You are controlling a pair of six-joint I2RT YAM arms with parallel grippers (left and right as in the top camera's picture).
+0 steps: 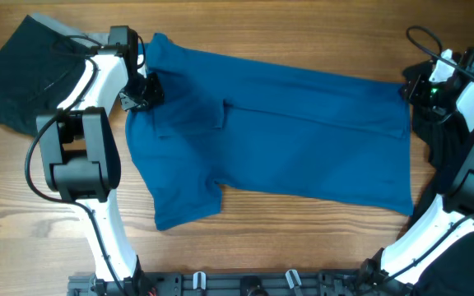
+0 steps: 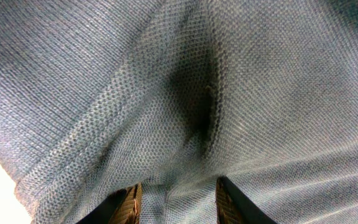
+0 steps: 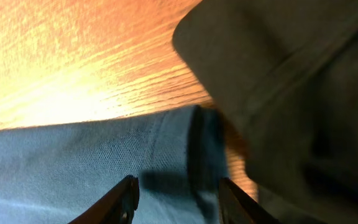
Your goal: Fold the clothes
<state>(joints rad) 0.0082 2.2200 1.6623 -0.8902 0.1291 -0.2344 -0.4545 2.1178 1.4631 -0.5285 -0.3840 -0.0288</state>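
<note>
The blue shirt (image 1: 286, 140) lies partly folded across the middle of the wooden table (image 1: 245, 247). One short sleeve (image 1: 183, 201) angles toward the near edge. The fabric is a fine knit mesh. The left gripper (image 1: 144, 90) sits on the shirt's left edge and the right gripper (image 1: 415, 89) at its right hem. Both sets of jaws stand moderately apart.

Blue knit shirt (image 1: 303, 140) partly folded and sideways across a wooden table (image 1: 303, 247).
Its short sleeve (image 1: 183, 201) points toward the near edge. A dark garment (image 1: 23, 74) lies rumpled at far left, and a second dark garment (image 1: 444, 152) lies just beside the shirt's right hem.
</note>
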